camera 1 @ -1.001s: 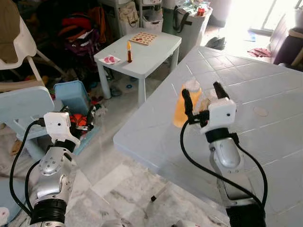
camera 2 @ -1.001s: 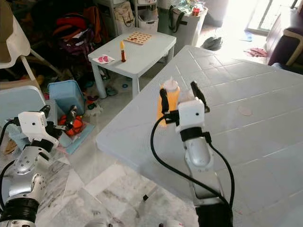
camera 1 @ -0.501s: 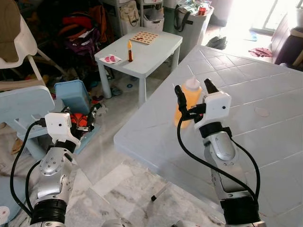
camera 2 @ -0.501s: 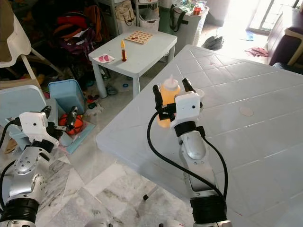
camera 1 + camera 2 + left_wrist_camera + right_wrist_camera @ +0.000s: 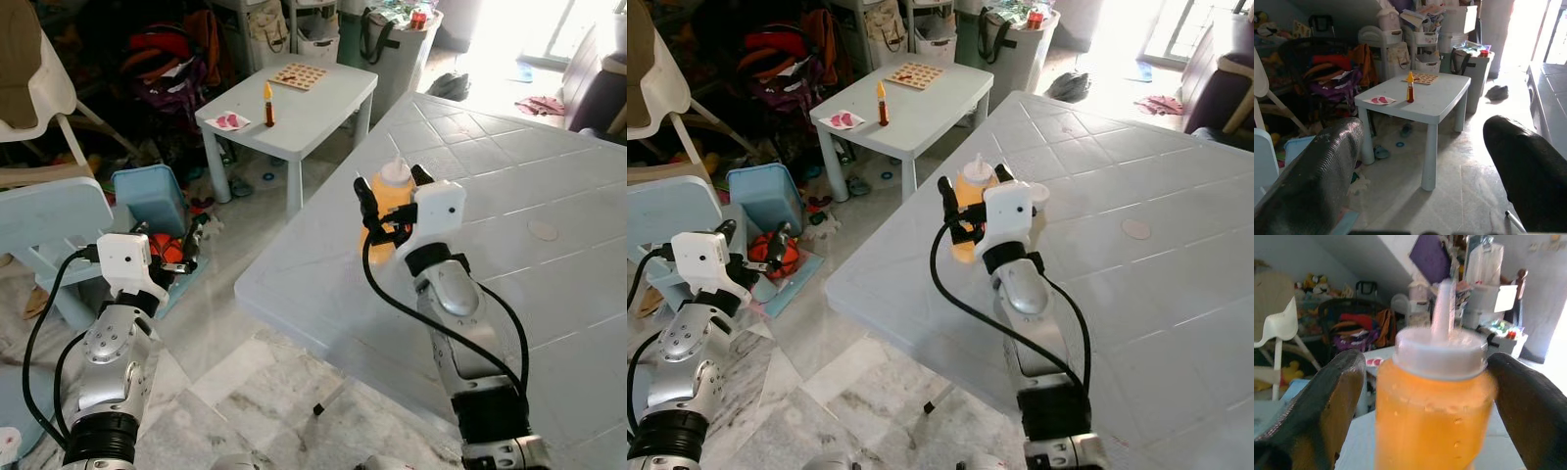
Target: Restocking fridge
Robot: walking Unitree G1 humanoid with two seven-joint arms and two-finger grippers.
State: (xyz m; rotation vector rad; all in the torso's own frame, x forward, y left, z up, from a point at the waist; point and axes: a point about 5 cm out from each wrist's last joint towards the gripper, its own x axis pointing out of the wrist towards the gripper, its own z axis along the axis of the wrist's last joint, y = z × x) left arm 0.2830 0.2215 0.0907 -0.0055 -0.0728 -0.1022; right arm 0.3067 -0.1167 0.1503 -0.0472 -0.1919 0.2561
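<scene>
An orange squeeze bottle (image 5: 391, 208) with a white cap and a thin white nozzle is standing upright on a large pale tiled table (image 5: 549, 206), near the table's edge. The bottle is being flanked by the two black fingers (image 5: 364, 204) of the right gripper (image 5: 390, 198), one on each side of its body. In the right wrist view the bottle (image 5: 1434, 411) is seen between the spread fingers (image 5: 1322, 406), with a gap visible at the left side of it, so the jaws are being held open around the bottle and not pressed against it. The silver right arm (image 5: 456, 323) is being stretched forward over the table, with a black cable looping beside it.

The left gripper (image 5: 186, 247) is being held low and well apart from the table, above a marble floor (image 5: 245, 362); its fingers (image 5: 1312, 171) are being kept wide apart with nothing between them. Past it, a small pale side table (image 5: 294, 103) is carrying a small dark bottle with an orange tip (image 5: 266, 106), a pink card (image 5: 231, 122) and a patterned board (image 5: 297, 77). A blue bin (image 5: 147, 196) and heaped bags and clothes (image 5: 167, 59) are being seen beyond.
</scene>
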